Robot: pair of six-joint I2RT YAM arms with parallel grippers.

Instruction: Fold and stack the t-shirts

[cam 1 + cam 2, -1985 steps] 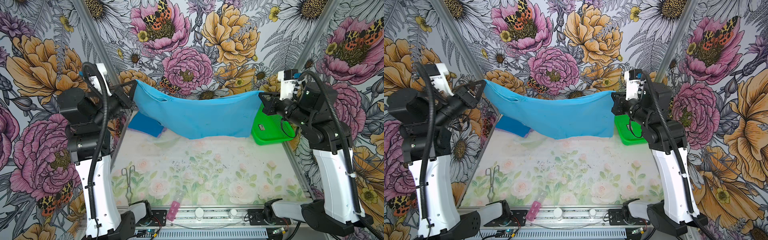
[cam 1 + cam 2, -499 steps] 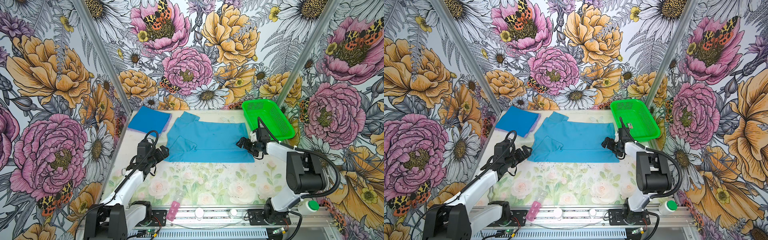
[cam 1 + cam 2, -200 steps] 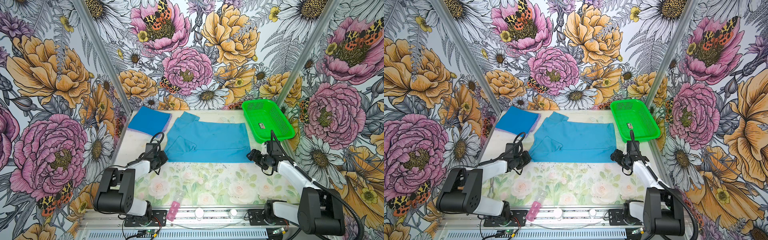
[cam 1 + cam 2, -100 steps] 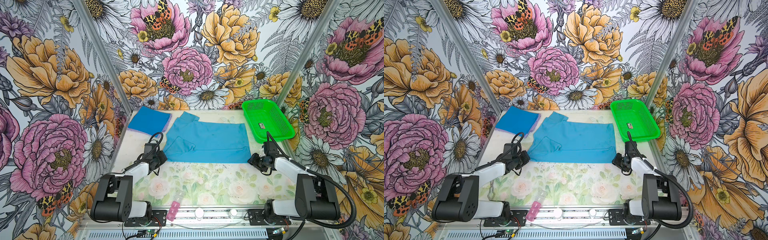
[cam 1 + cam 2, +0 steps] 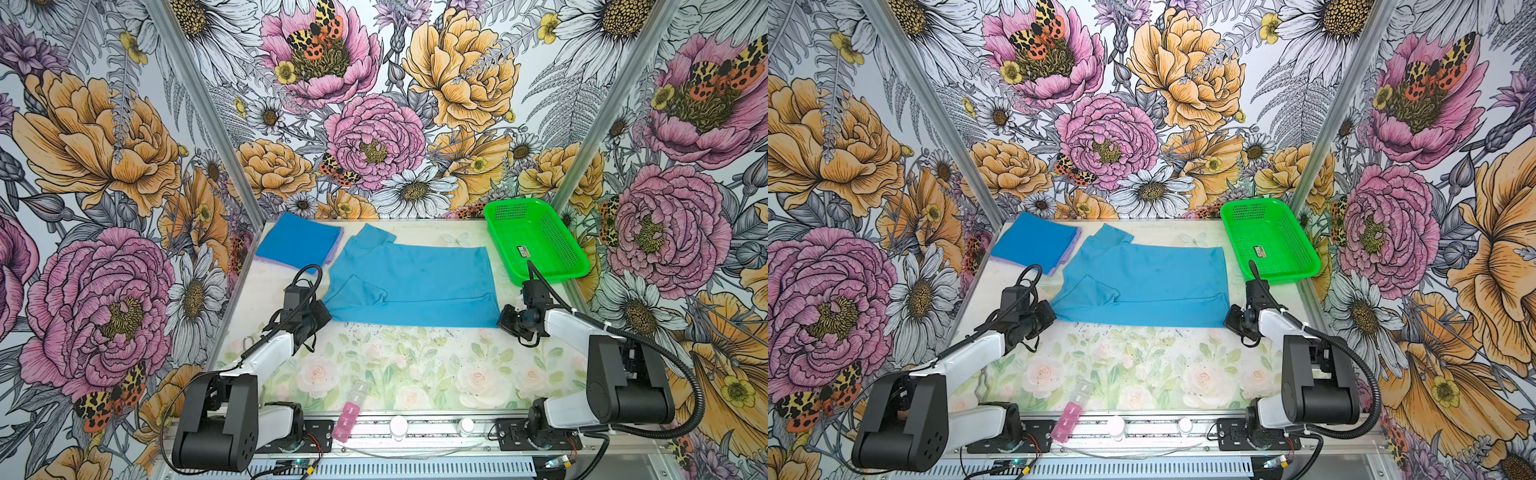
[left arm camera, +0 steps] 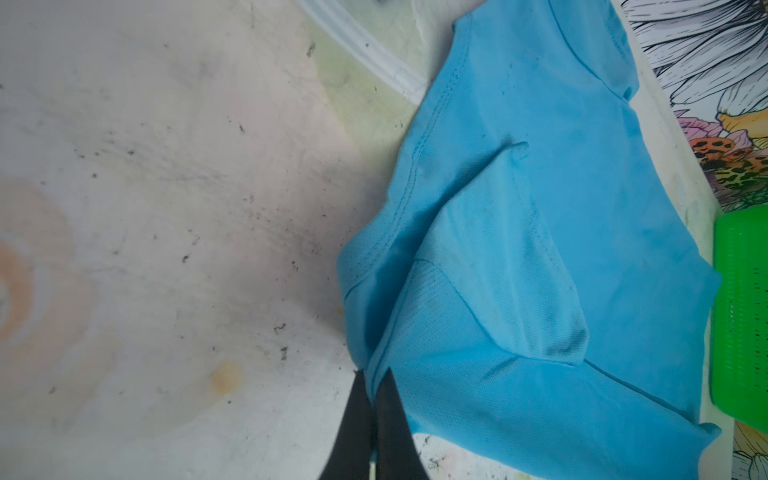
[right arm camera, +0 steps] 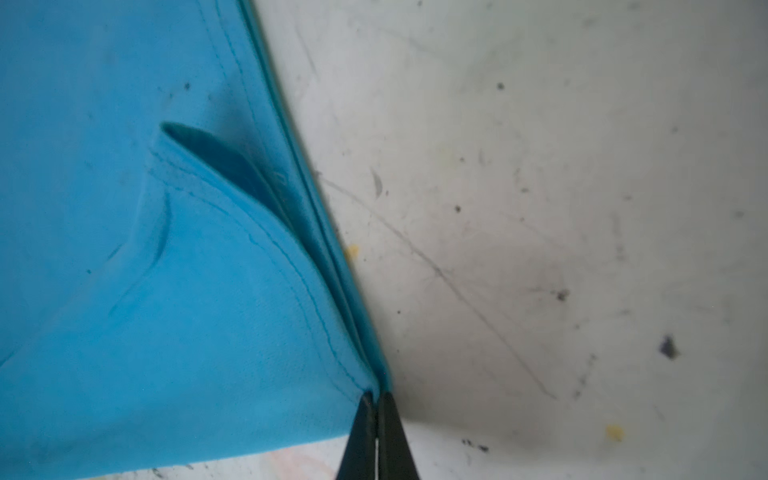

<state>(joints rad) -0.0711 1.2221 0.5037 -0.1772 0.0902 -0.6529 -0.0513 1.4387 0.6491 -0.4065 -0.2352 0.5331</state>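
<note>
While the teal-blue t-shirt (image 5: 415,286) lies flat on the back half of the table (image 5: 395,365), between the folded blue stack (image 5: 297,245) and the green basket (image 5: 548,277), its long axis runs side to side, with the sleeves pointing left and the hem right. The left arm (image 5: 270,349) has its jaws pinched together on the shirt's near left corner. The right arm (image 5: 569,328) has its jaws clamped on the near right hem corner.
</note>
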